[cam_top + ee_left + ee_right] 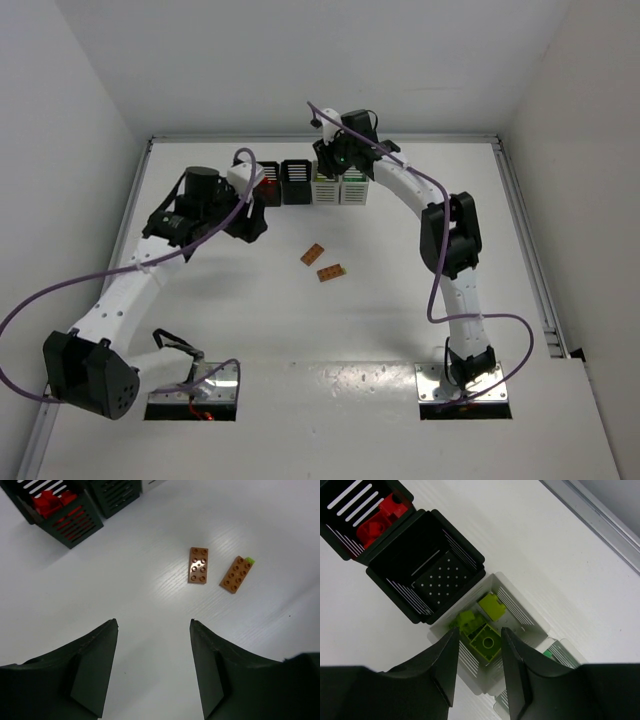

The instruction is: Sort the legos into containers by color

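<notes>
Left gripper (154, 625) is seen with its jaws held apart and nothing between them above the white surface (125, 590), where two orange-brown bricks (198, 565) lie near each other, well apart from a black bin (75, 527) holding red bricks (50, 502). The right gripper (480, 632) is likewise parted, held over a white bin (520, 612) in which yellow-green bricks (487, 645) are gathered, just beside a second black bin (427, 565).

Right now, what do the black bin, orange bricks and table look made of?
Black bin: likely moulded plastic, matte; thin slatted walls, perforated floor.
Orange bricks: hard plastic, slightly glossy; crisp studs catching light.
Table: white, smooth, faint grain lines and soft glare; probably laminate or painted board, can't tell which.
</notes>
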